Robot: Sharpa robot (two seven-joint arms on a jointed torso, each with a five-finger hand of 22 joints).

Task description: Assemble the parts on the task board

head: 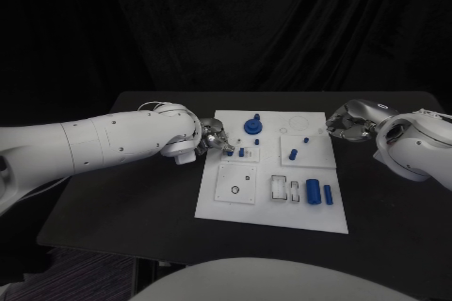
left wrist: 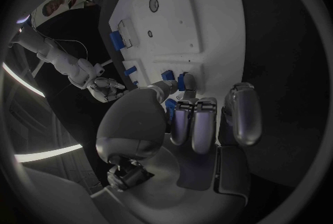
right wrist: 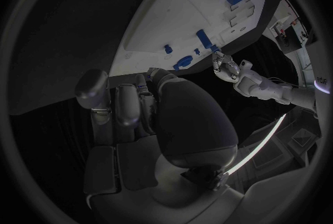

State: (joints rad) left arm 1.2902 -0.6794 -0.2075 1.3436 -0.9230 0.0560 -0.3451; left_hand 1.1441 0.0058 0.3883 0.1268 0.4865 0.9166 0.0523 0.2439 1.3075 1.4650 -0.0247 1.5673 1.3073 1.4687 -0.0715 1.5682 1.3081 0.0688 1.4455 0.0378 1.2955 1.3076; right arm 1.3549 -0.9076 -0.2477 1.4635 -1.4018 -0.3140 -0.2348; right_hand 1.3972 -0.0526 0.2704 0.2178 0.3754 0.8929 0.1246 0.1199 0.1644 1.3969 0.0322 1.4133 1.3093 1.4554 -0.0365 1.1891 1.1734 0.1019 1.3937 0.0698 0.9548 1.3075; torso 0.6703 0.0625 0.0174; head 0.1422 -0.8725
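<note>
So the white task board (head: 271,209) sits in the middle of the black table (head: 141,203), with the blue parts on it: a round gear-like piece (head: 253,126) near the far edge and two cylinders (head: 319,192) lying side by side toward the near right. The left hand (head: 213,138) is at the board's left edge with its fingers curled by a couple of small blue pegs (left wrist: 177,80), but I honestly can't tell if it's pinching one. The right hand (head: 347,123) hangs at the board's far right corner, fingers curled in with nothing in them.
</note>
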